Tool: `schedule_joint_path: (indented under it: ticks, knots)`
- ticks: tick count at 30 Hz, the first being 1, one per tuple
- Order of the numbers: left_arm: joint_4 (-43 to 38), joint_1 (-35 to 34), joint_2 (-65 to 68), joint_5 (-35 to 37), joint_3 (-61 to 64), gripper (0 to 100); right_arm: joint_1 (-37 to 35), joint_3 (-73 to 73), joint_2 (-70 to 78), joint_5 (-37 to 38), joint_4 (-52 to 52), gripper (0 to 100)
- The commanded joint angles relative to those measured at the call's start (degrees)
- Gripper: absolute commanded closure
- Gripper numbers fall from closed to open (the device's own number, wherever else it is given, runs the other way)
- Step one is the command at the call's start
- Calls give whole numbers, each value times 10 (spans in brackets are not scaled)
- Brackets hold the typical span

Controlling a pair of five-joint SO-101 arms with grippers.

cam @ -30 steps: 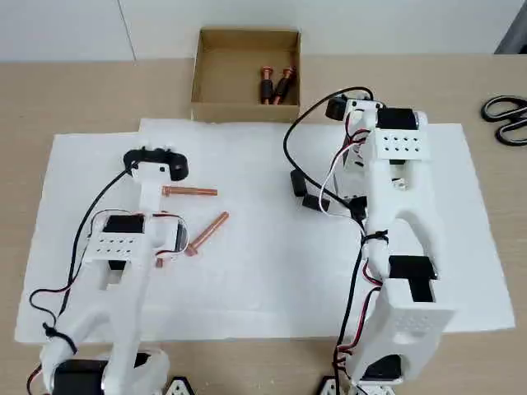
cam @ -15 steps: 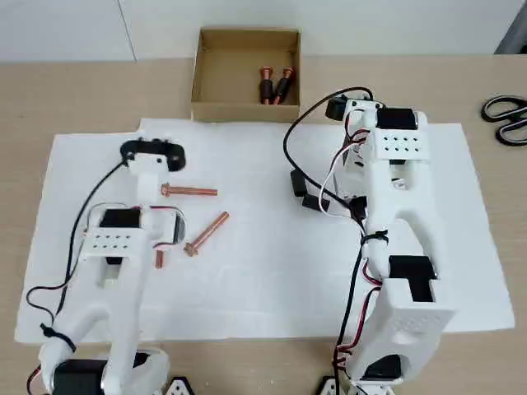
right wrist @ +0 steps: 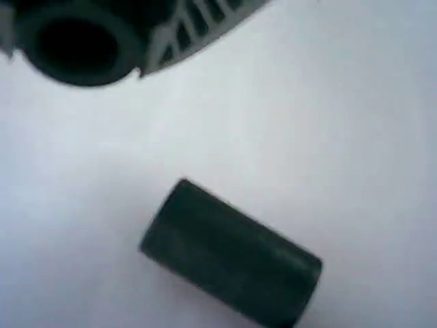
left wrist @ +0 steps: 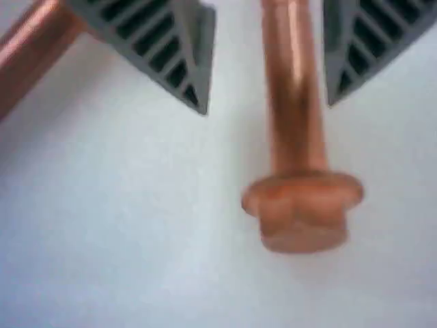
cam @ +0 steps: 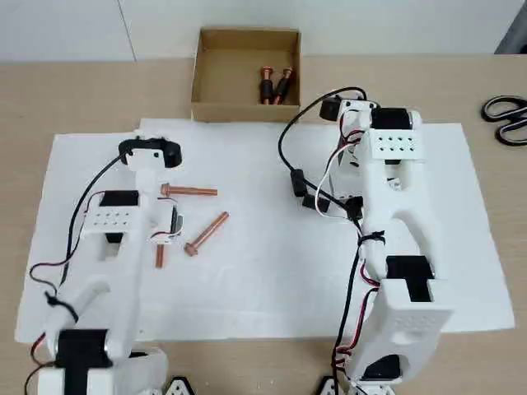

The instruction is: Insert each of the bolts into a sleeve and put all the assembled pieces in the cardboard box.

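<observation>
My left gripper (left wrist: 268, 99) is open and straddles the shaft of a copper bolt (left wrist: 293, 137) lying on the white sheet, its flanged head past the fingertips. In the high view this bolt (cam: 160, 257) sticks out from under the left arm, with two more bolts (cam: 189, 191) (cam: 207, 233) beside it. My right gripper (right wrist: 102, 41) holds a black sleeve (right wrist: 75, 44) seen end-on against a ribbed finger (right wrist: 198, 24). A second black sleeve (right wrist: 229, 263) lies on the sheet below it. The cardboard box (cam: 216, 78) at the back holds two assembled pieces (cam: 276, 85).
The white sheet (cam: 263, 280) covers most of the table. Black cables (cam: 298, 183) loop off the right arm over the sheet's middle. Scissors (cam: 506, 119) lie at the far right edge of the table.
The left arm has shifted back and left over the short bolt, which now shows more from under it. The right arm has edged slightly left.
</observation>
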Motion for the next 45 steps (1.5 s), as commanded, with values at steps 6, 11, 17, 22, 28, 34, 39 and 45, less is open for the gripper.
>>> schedule_joint_path:
  ticks: [6,11,17,22,28,34,39,45]
  knots:
    - [3,-15,45,1,-60,892,-5,-2,-38,3,0,993]
    - [1,-29,83,1,-73,892,-5,-2,-38,3,-3,993]
    - [-10,-27,91,2,-73,894,-5,-2,-38,3,-4,993]
    - [-11,-25,91,29,-73,938,-5,-2,-38,3,-4,993]
    - [-7,-25,87,47,-73,985,-5,-2,-38,3,-3,993]
    - [55,-25,86,48,-119,983,-4,-2,-38,3,-3,993]
    - [180,-24,86,98,-228,983,-5,-3,-43,7,0,994]
    - [314,25,86,112,-328,995,-5,-54,-44,8,20,995]
